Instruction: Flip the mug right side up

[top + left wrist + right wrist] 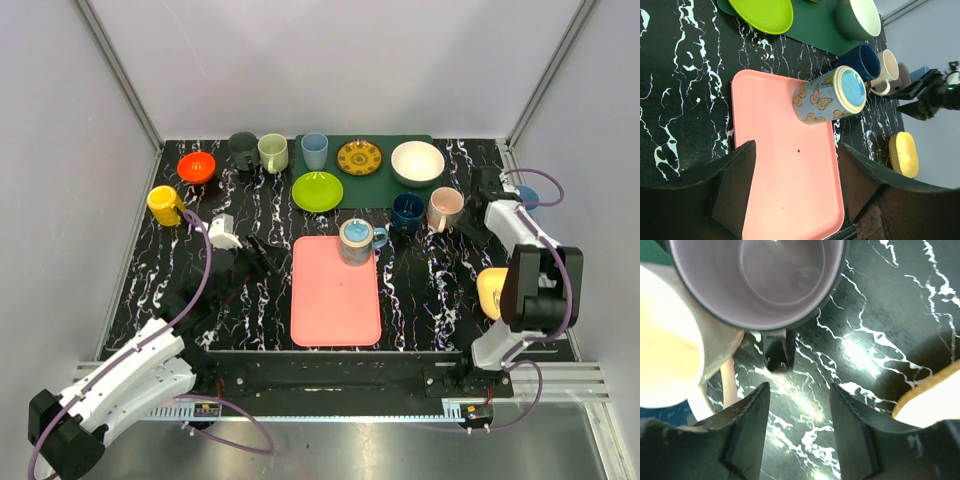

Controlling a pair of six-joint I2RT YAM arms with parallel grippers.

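**Dark mug upright at far right, both grippers open**

The task's thing, a dark ceramic mug with lilac inside (765, 280), stood on the black marble-pattern table (890, 315) w/ its mouth up; the right wrist view looked straight into it. In the top view it was at the far right of the table, mostly hidden under the right arm. Its dark handle (775, 347) pointed toward the right gripper (800, 390). That gripper's 2 fingers were apart and nothing was between them. The handle end was just ahead of the fingertips and did not touch them.

Beside the dark mug, touching or almost touching it, stood a pale cream-pink ceramic mug (670, 340), also mouth up. Next to that one, toward the table centre, was a navy blue mug (407, 210). A yellow rounded oblong block (903, 154) lay near the right arm, nearer to the bases than the mugs.

The left gripper (796, 150) was over the left-centre part of the table, beside a flat pink rectangular tray (785, 200). Its 2 fingers were also wide apart and held nothing. At the tray's far right corner stood a light blue mug w/ butterfly print (825, 97). Its top face was blue inside a cream ring. I could not tell if this face was the mouth or the base.

Behind the tray lay a lime green round plate (762, 12), partly on a dark green mat (815, 30).
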